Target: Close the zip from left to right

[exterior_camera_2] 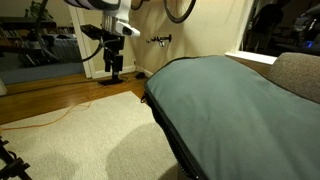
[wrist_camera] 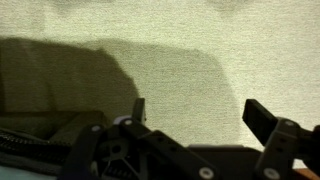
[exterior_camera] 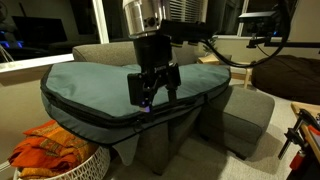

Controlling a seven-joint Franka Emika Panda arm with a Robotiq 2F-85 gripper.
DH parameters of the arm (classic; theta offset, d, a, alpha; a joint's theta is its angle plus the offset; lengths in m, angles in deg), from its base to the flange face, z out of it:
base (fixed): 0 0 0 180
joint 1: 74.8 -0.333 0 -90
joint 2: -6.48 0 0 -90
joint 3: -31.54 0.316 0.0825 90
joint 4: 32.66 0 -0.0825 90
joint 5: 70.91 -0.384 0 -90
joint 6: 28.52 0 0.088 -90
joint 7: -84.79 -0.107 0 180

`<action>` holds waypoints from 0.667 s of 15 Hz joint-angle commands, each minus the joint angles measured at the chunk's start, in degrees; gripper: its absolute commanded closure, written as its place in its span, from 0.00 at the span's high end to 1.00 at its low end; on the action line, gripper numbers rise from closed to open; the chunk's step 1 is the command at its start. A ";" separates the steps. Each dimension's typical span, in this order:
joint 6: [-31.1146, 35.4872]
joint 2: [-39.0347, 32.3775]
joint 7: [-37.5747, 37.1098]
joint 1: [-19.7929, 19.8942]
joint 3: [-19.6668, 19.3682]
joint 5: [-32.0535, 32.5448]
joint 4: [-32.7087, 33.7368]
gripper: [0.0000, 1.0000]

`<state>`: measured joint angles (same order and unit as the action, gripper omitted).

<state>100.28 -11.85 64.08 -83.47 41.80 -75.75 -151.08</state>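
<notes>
The black two-finger gripper (wrist_camera: pixel 200 118) stands with its fingers (wrist_camera: pixel 262 120) set wide apart and clamped on nothing, with pale fabric showing in the gap. Only the finger ends and part of the mechanism enter the wrist view, from the bottom edge. A broad dark shadow covers the left of that fabric, and the zip's teeth can be seen at the lower left. In an exterior view the gripper (exterior_camera: pixel 150 97) hangs from the silver-and-black robot arm (exterior_camera: pixel 143 20), whose upper part is cut off at the top of the frame. It hangs beside the huge teal-grey padded fabric bag (exterior_camera: pixel 90 80); contact with the fabric cannot be confirmed. The long dark zip (exterior_camera: pixel 95 112) runs along the black-trimmed front edge of the bag and passes behind the gripper. Whether it is joined or parted is too small to tell, and its slider cannot be made out. In an exterior view the gripper (exterior_camera_2: pixel 117 68) is small and distant, while the bag (exterior_camera_2: pixel 240 110) fills the right side and is cut off at the right and bottom edges, with the zip (exterior_camera_2: pixel 165 125) following its dark rim. The bag lies on a grey upholstered sofa (exterior_camera: pixel 100 50), which it largely hides. A grey cushioned footstool (exterior_camera: pixel 245 115) stands beside the sofa. Near the frame corner sits a pale woven basket (exterior_camera: pixel 88 160) of orange cloth (exterior_camera: pixel 45 148), partly cut off.
</notes>
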 commanded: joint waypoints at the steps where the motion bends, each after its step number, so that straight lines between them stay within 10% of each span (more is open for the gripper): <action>1: 4.24 -2.59 -2.16 -1.76 -1.87 -1.21 0.40 1.00; 10: 12.87 -8.52 -5.13 -4.42 -4.30 -0.05 1.18 1.00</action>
<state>110.56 -18.85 61.05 -86.08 39.52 -75.98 -150.61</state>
